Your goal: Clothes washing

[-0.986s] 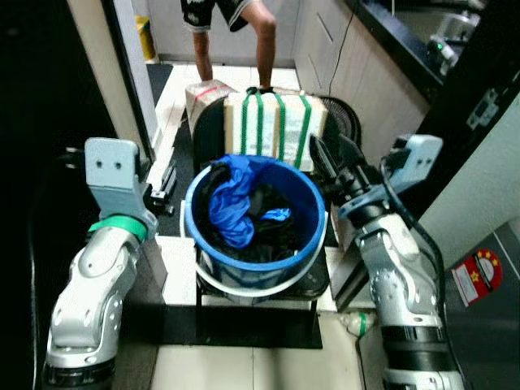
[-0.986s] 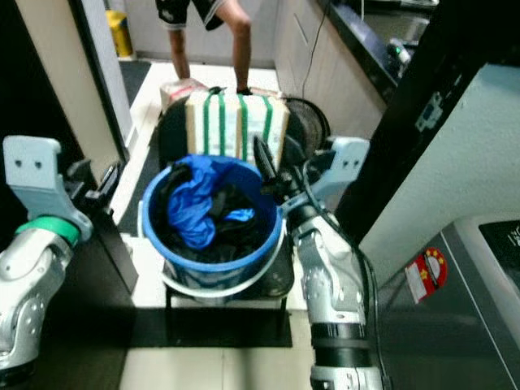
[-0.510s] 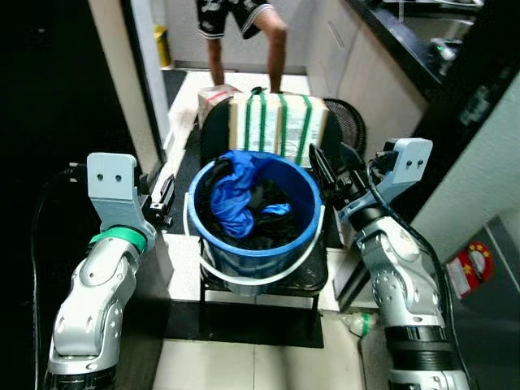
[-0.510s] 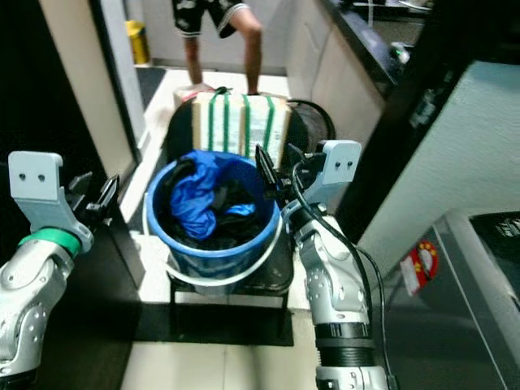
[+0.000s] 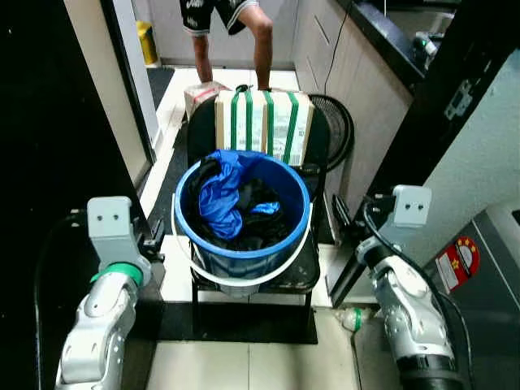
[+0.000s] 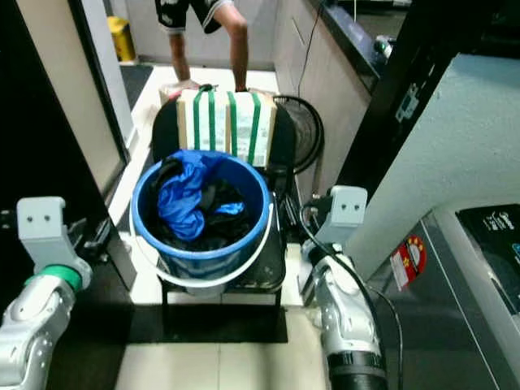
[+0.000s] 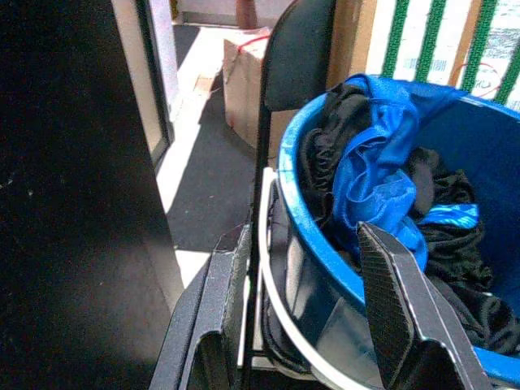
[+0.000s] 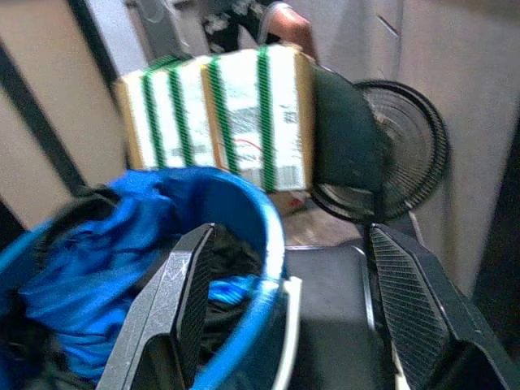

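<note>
While the blue bucket of soft, light clothes was seen on the chair at 12 o'clock, the left gripper and right gripper were held spread and empty, and the white handle was judged the firmest hold.

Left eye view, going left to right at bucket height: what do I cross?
Left claw → blue bucket of clothes on the chair → right claw → red sticker.
</note>
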`<state>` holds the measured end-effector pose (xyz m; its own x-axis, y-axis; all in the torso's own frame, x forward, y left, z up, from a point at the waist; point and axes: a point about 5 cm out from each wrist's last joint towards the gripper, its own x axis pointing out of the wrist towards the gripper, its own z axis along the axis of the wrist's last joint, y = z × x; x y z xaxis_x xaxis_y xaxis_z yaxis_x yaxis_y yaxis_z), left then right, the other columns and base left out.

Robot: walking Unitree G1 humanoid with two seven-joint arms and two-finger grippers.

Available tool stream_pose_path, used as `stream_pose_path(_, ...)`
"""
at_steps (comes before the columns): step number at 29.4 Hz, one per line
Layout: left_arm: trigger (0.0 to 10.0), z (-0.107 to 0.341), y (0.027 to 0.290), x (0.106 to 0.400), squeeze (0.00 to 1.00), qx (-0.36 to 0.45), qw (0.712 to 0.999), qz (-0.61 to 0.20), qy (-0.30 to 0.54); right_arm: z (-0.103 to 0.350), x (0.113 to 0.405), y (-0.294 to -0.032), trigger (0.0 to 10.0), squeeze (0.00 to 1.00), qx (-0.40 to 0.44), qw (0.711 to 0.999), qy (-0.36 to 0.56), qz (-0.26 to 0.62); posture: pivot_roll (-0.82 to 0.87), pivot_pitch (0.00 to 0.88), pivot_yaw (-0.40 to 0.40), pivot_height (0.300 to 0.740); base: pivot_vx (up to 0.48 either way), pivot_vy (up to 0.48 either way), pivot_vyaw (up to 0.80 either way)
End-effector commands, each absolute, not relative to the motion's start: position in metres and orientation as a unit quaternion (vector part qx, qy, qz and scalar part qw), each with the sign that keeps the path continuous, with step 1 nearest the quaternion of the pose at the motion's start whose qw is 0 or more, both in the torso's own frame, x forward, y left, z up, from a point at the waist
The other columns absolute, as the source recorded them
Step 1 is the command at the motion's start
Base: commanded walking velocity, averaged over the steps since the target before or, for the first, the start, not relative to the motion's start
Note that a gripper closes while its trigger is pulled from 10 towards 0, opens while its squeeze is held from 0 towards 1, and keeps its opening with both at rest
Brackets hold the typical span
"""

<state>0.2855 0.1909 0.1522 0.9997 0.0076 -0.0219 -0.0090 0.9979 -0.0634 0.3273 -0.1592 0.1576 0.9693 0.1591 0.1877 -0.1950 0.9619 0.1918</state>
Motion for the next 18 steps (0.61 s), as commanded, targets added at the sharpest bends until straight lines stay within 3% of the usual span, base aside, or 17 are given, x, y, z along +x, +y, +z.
stream_pose_path(1, 10.0, 0.149, 0.191, 0.285, 0.0, -0.025, 1.0, 0.001, 0.014, 0.159, 0.326, -0.154, 10.0, 0.0, 0.107, 0.985, -0.09, 0.104, 0.09, 0.01, 0.046, 0.74, 0.0, 0.0, 0.8)
stream_pose_path(8, 10.0, 0.152, 0.193, 0.286, 0.0, -0.026, 1.0, -0.001, -0.001, 0.159, 0.324, -0.143, 10.0, 0.0, 0.1, 0.982, -0.101, 0.122, 0.1, 0.009, 0.044, 0.74, 0.261, 0.0, 0.8)
stream_pose_path(18, 10.0, 0.152, 0.194, 0.285, 0.0, -0.031, 1.0, -0.002, -0.006, 0.162, 0.322, -0.139, 10.0, 0.0, 0.11, 0.979, -0.107, 0.133, 0.1, 0.014, 0.045, 0.74, 0.342, 0.0, 0.0)
